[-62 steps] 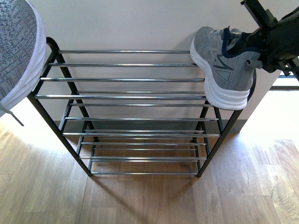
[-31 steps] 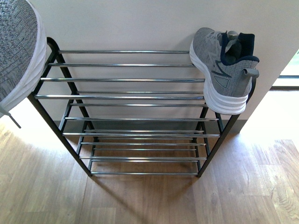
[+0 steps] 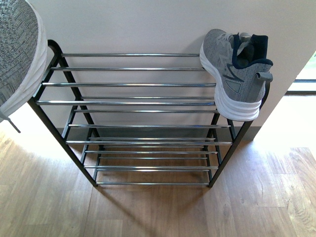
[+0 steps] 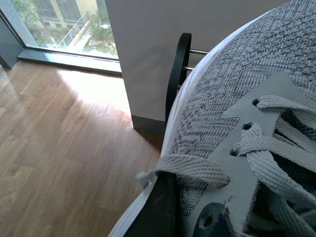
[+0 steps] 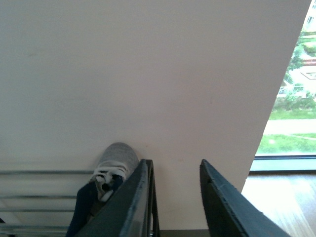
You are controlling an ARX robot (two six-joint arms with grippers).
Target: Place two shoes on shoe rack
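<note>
Front view showed the shoe rack point(image 3: 133, 84) standing against a white wall point(image 3: 148, 24). The first sneaker point(image 3: 234, 74) sat at the right end of the rack's top shelf, toe toward the wall and heel reaching the front rod. That likely left the wide middle and left of the rods free for its mate. The second sneaker point(image 3: 19, 54) hung in the air just above the rack's left end, cut off by the frame edge, so neither its heel nor the arm carrying it showed.

Left wrist view put the left claw point(image 4: 186, 217) low in the frame. Dark fingers point(image 4: 160, 207) pressed the knit upper beside the laces, clamped on the second sneaker as far as I could judge, though the fingertips were buried in fabric.

Right wrist view showed the right claw point(image 5: 175, 197) with its jaws apart and only wall between them, holding nothing. One finger hid much of the first sneaker.
</note>
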